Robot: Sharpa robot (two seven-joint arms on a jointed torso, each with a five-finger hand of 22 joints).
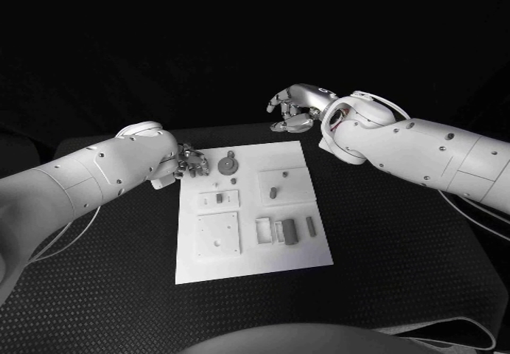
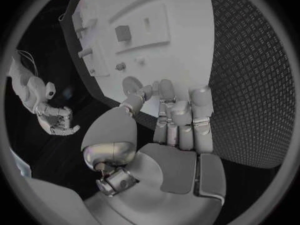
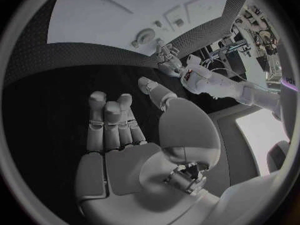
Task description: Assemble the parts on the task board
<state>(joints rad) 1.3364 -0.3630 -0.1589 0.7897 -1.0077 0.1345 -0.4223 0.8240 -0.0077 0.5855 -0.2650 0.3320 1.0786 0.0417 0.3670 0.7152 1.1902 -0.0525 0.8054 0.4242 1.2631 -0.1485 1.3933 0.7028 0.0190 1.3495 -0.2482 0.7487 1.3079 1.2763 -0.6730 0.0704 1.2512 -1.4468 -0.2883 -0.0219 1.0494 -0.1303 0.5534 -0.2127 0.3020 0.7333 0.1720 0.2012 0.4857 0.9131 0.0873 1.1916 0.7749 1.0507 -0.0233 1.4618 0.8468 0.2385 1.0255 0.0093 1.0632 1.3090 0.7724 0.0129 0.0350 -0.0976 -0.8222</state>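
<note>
My left hand (image 1: 187, 161) sits at the far-left corner of the white rectangular task board (image 1: 255, 258), fingers curled, gripping a small grey part between thumb and finger; in the left wrist view the fingertips (image 2: 164, 87) end right at the board's edge. The nearest other piece is a grey round disc-shaped part with a small tab (image 1: 228, 163), lying on the board just beside those fingers, toward the board's middle from the hand (its tab end points away from me, so the long axis runs roughly along the board's length). My right hand (image 1: 296, 105) hangs above the black textured table (image 1: 404, 265) beyond the board's far edge, well apart from every part, fingers half curled and holding nothing. So the left hand is clearly the nearer one, and I judge a short sideways reach onto the disc is what the coming move turns on. Other things around: a small grey peg (image 1: 273, 192) stands in a raised white square on the right side, a grey slot piece (image 1: 220, 198) sits in the plate nearer me, and a cluster of grey rectangular blocks (image 1: 288, 230) lies near the right edge. Nothing stands between the left fingers and the disc; the raised plates lie nearer me, clear of that path.
</note>
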